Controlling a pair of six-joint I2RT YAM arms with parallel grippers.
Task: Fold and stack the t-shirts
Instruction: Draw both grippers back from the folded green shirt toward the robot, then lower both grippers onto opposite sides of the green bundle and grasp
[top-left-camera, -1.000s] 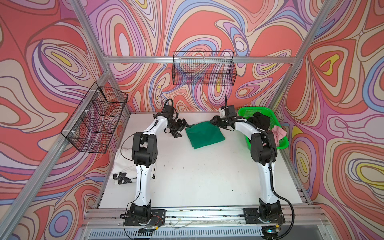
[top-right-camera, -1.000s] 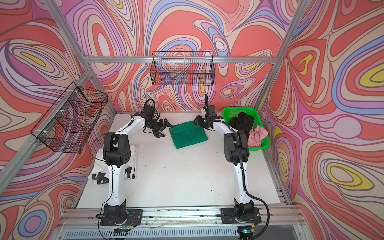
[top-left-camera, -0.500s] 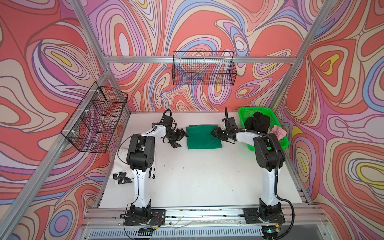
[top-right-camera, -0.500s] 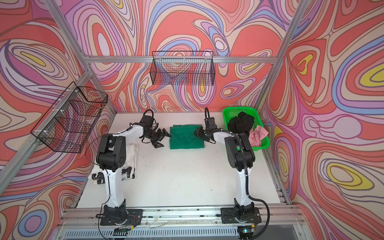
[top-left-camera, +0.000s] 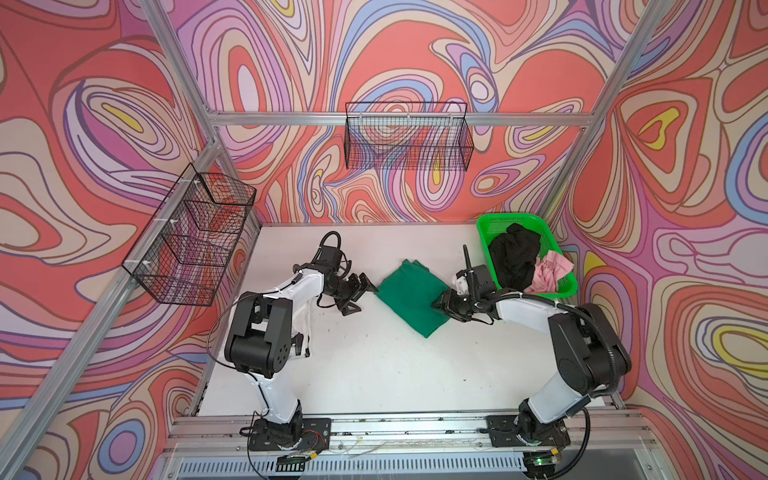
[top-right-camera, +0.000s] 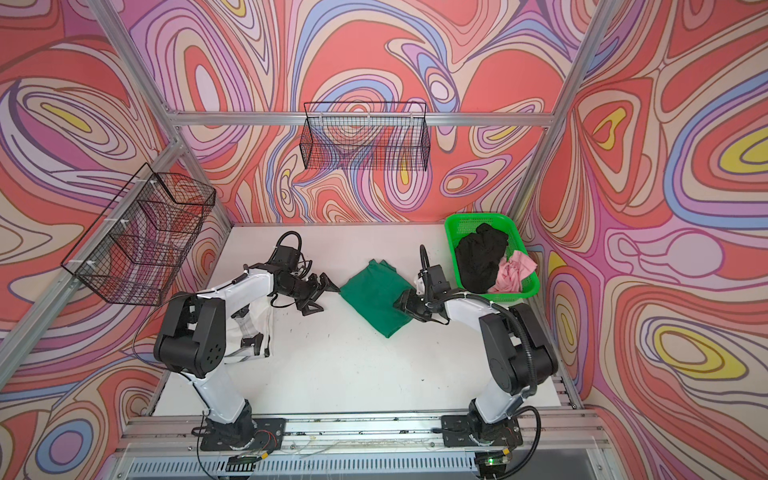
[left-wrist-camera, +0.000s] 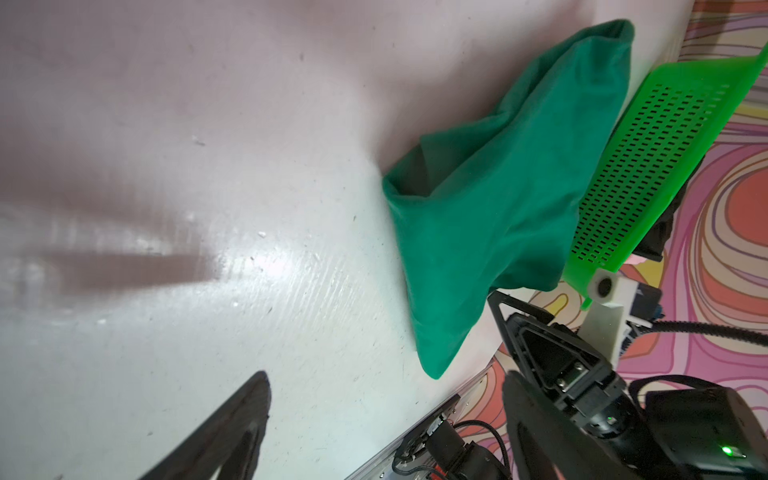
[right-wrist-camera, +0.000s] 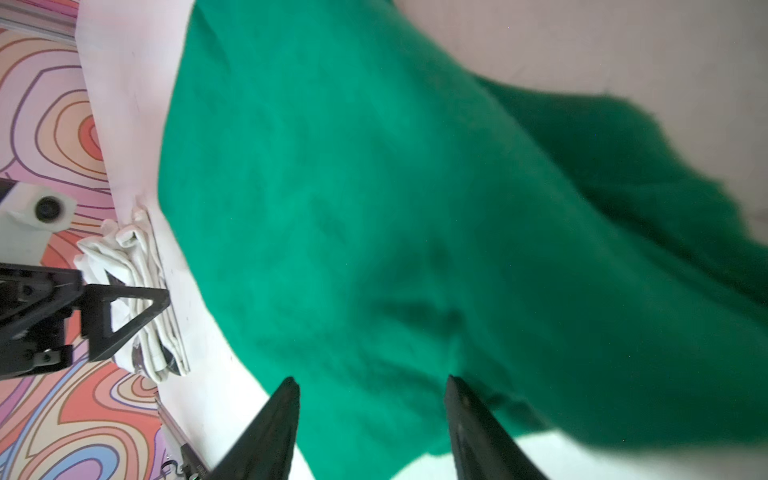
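Note:
A dark green t-shirt (top-left-camera: 413, 297) (top-right-camera: 376, 297) lies folded and turned cornerwise on the white table, shown in both top views. My right gripper (top-left-camera: 442, 303) (top-right-camera: 403, 305) (right-wrist-camera: 370, 386) is open, its fingertips resting on the shirt's (right-wrist-camera: 374, 187) right edge. My left gripper (top-left-camera: 359, 295) (top-right-camera: 322, 296) (left-wrist-camera: 386, 415) is open, just left of the shirt (left-wrist-camera: 498, 208) and apart from it. A folded white t-shirt (top-left-camera: 304, 332) (top-right-camera: 259, 328) (right-wrist-camera: 145, 299) lies by the left arm. A black t-shirt (top-left-camera: 513, 262) (top-right-camera: 480, 262) and a pale pink one (top-left-camera: 550, 272) (top-right-camera: 515, 272) are crumpled in the basket.
The bright green plastic basket (top-left-camera: 484, 241) (top-right-camera: 451, 232) (left-wrist-camera: 648, 137) stands at the back right, close to the right gripper. Black wire baskets hang on the back wall (top-left-camera: 409, 141) and the left wall (top-left-camera: 191, 241). An aluminium rail (top-left-camera: 395, 424) bounds the table's front.
The green t-shirt has turned from square to cornerwise and slid toward the front with the right gripper on it. The left gripper has also moved frontward, staying beside the shirt.

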